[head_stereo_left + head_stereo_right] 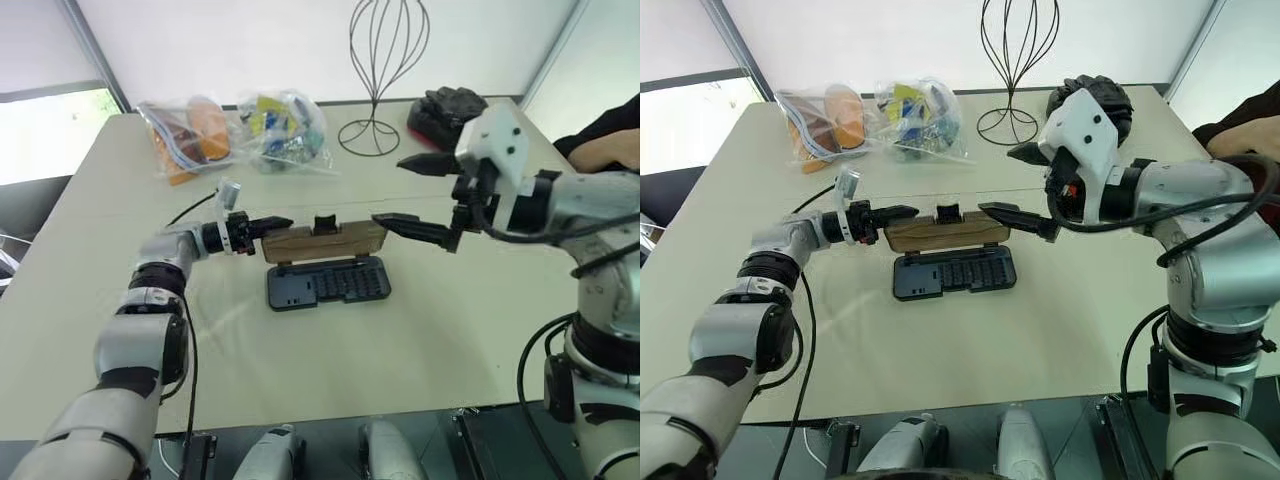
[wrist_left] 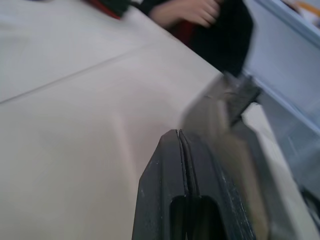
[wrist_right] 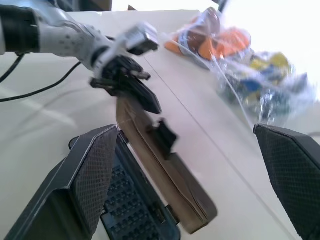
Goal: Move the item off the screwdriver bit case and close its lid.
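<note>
**Case open in the middle of the table, lid standing up**

The table (image 1: 330,350) is big and pale. It has lots of bare room in front of the case, and on both sides too. The near edge is well away from the case. At the far edge there are more things: a wire stand (image 1: 378,80), two clear bags (image 1: 235,135) full of small colourful stuff, and a black and red thing (image 1: 447,108) at the far right. A person's arm (image 1: 605,150) rests by the right edge.

The case (image 1: 328,282) lies flat near the middle. Its dark base holds rows of little bits. Nothing sits on it.

The lid (image 1: 325,242) is brown and stands up along the back of the case. A small black latch (image 1: 325,224) sticks up from its top edge.

The left gripper (image 1: 275,226) points sideways at the left end of the lid. Its fingers are pressed together and hold nothing. I can't tell if the tip touches the lid.

The right gripper (image 1: 412,192) hangs above the right end of the lid. Its fingers are spread very wide and hold nothing.
</note>
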Controlling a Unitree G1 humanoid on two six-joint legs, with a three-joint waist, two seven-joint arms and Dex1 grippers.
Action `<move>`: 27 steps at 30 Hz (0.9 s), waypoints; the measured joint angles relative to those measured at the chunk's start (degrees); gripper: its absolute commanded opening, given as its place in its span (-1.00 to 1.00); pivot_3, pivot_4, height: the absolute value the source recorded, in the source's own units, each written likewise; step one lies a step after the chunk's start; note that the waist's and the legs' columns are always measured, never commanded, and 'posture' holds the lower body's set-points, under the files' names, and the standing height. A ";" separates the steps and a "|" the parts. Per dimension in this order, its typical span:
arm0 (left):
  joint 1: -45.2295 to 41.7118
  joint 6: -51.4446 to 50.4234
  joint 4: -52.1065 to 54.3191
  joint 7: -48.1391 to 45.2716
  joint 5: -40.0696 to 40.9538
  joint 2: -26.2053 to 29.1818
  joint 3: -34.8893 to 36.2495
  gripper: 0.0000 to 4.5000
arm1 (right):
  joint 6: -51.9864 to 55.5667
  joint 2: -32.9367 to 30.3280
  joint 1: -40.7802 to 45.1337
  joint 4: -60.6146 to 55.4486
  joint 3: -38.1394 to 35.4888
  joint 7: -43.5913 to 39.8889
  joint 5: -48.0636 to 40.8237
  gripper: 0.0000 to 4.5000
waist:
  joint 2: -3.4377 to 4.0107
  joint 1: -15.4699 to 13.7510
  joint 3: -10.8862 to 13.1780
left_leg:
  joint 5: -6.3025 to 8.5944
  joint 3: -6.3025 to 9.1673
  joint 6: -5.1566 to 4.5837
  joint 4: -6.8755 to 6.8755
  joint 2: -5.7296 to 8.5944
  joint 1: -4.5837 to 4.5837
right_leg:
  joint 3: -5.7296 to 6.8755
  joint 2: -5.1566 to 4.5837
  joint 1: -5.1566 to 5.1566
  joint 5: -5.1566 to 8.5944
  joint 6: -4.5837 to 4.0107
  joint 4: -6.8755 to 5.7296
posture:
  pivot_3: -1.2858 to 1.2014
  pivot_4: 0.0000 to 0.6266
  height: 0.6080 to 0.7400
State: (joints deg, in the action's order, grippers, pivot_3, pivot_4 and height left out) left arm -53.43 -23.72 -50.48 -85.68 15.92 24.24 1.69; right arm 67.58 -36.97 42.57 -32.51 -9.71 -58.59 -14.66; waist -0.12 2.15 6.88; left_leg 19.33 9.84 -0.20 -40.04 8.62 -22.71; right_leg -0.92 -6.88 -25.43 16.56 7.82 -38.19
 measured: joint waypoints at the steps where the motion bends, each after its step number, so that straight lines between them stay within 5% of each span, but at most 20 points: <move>1: 2.78 -1.19 5.21 -2.51 -0.43 1.32 -3.55 -1.00 | -0.13 -0.56 -0.59 0.64 0.20 0.96 -0.23 0.99 | 0.02 0.09 0.00 | 0.01 -0.06 -0.02 0.08 0.00 0.13 | -0.06 -0.02 0.01 0.00 0.00 -0.03 | 0.03 -0.52 1.00; 5: 12.77 2.18 20.44 -6.17 -1.73 7.28 -14.05 -1.00 | -1.84 -2.37 -2.02 2.74 1.18 4.25 -0.88 0.99 | 0.04 0.32 0.03 | 0.01 -0.08 -0.02 0.15 -0.09 0.21 | -0.08 0.04 0.00 0.00 0.00 -0.04 | 0.03 -0.52 1.00; 9: 9.17 -3.79 19.71 -1.76 1.04 5.54 -10.45 -1.00 | -3.47 -3.12 -6.37 1.06 6.37 5.65 -2.49 0.99 | -0.04 -1.35 0.13 | 0.01 -0.10 -0.02 -0.11 -0.06 0.17 | -0.08 0.07 0.10 0.00 0.00 -0.02 | 0.03 -0.52 1.00; 12: 1.49 -9.51 18.35 3.13 6.43 4.51 -2.82 -1.00 | -2.99 -2.23 -10.44 -2.26 11.39 6.20 -5.29 0.66 | -0.20 -1.60 0.23 | 0.01 -0.08 -0.03 -0.19 -0.02 0.09 | -0.08 0.03 0.08 0.00 0.01 -0.03 | 0.03 -0.52 1.00; 15: -5.85 -10.72 17.53 6.01 9.36 3.61 1.45 -1.00 | -2.12 -1.21 -13.32 -5.06 14.15 7.15 -8.11 -0.03 | -0.20 -1.37 0.22 | 0.03 -0.11 -0.06 -0.08 0.01 0.18 | -0.08 -0.02 0.10 -0.01 0.01 -0.03 | 0.03 -0.52 1.00; 19: -9.40 0.29 8.14 7.16 2.54 -0.77 -3.93 -1.00 | -3.16 -0.15 -17.34 -5.37 20.17 9.11 -9.13 -0.97 | -0.20 -1.45 0.19 | 0.02 -0.13 -0.05 -0.09 0.02 0.28 | -0.01 -0.01 0.20 -0.01 0.01 -0.01 | 0.03 -0.52 1.00; 27: -15.59 22.41 -19.92 14.86 -15.70 -8.83 -15.17 -1.00 | -10.71 0.95 -18.92 3.07 31.07 13.88 -3.53 -0.99 | -0.42 -1.33 0.33 | 0.02 -0.21 -0.05 -0.09 0.01 0.18 | -0.01 -0.02 0.06 -0.01 0.02 -0.04 | 0.03 -0.52 1.00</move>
State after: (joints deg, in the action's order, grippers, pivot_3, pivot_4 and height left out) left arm -69.02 -1.31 -70.40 -70.82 0.22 15.41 -13.49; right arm 56.88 -36.02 23.65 -29.44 21.35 -44.72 -18.19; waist -0.54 0.82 7.21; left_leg 19.35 9.62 -0.25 -40.14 8.63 -22.53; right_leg -0.92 -6.89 -25.38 16.55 7.84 -38.23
